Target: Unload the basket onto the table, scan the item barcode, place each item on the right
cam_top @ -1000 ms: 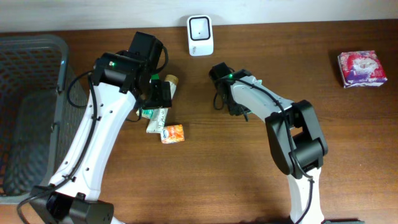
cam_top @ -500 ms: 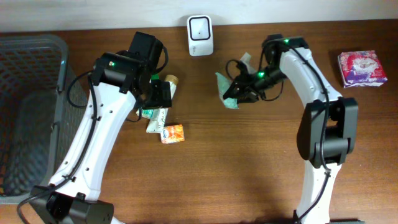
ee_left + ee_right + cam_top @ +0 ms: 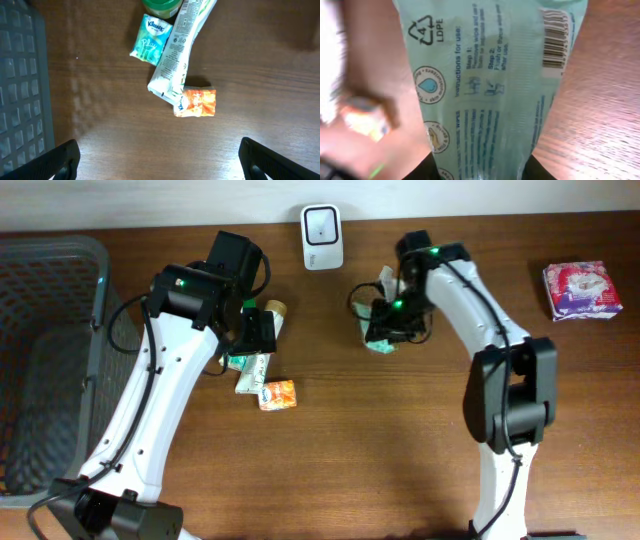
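R fingers point(image 3: 538, 173) gripping wipes pack point(image 3: 378, 343), swung left and up; barcode point(image 3: 552, 41) prob not aligned yet. L fingers point(image 3: 57, 160) wide.

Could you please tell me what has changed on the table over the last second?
The right arm swung its elbow out to the right, uncovering the teal wipes pack that the right hand grips, and shifted it slightly leftward. The left hand, open above the tube, orange packet and tissue pack, stayed put, as did the scanner and pink pack.
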Controlling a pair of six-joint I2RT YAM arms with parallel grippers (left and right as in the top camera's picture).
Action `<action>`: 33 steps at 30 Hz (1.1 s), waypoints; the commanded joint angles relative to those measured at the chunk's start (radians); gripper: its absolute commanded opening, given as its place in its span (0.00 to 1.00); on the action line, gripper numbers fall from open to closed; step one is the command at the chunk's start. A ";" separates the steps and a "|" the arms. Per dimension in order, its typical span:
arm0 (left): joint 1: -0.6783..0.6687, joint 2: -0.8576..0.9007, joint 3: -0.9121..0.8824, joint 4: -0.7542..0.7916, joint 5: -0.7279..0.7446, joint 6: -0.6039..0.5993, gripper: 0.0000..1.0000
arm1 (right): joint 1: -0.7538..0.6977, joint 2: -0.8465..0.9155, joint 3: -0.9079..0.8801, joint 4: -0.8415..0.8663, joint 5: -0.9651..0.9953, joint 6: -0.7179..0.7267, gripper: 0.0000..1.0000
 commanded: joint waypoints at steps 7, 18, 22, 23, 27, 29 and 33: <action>0.006 -0.004 0.002 -0.001 0.000 -0.013 0.99 | 0.211 -0.004 0.018 0.042 0.481 0.158 0.74; 0.006 -0.004 0.002 -0.001 -0.001 -0.013 0.99 | -0.101 -0.003 -0.196 0.231 -0.309 -0.211 0.86; 0.006 -0.004 0.002 -0.001 -0.001 -0.013 0.99 | -0.101 -0.002 -0.333 0.313 -0.343 -0.211 0.81; 0.006 -0.004 0.002 -0.001 -0.001 -0.013 0.99 | -0.101 -0.002 -0.365 0.338 -0.365 -0.211 0.65; 0.006 -0.004 0.002 -0.001 -0.001 -0.013 0.99 | -0.104 -0.003 -0.371 0.353 -0.429 -0.211 0.11; 0.006 -0.004 0.002 -0.001 -0.001 -0.013 0.99 | -0.105 -0.005 -0.326 0.352 -0.449 -0.179 0.04; 0.006 -0.004 0.002 -0.001 0.000 -0.014 0.99 | -0.103 -0.054 -0.166 0.300 -0.460 -0.186 0.04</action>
